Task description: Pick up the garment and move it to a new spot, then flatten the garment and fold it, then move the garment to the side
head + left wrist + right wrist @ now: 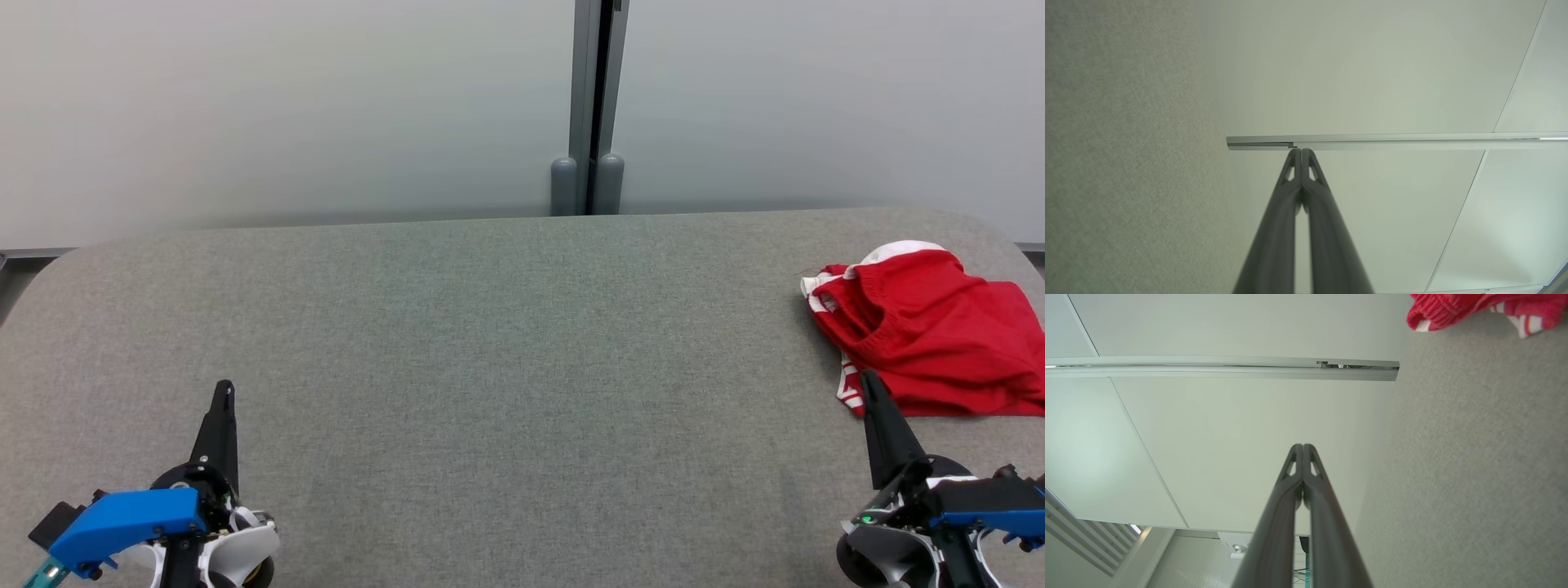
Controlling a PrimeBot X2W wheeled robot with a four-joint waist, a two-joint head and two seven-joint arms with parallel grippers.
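The garment (931,339) is a crumpled red piece with white trim, lying at the far right of the grey padded table (506,327). A corner of the garment (1478,308) shows at the top right of the right wrist view. My right gripper (867,380) is shut and empty, its tip just in front of the garment's near edge, at the lower right of the head view. My left gripper (223,390) is shut and empty at the lower left, far from the garment. In each wrist view the fingertips press together, left gripper (1301,152) and right gripper (1302,447).
A pale partition wall (286,106) runs behind the table, with a grey post (589,106) at its middle. The table's rounded corners lie at far left and far right. The garment reaches the right edge of the head view.
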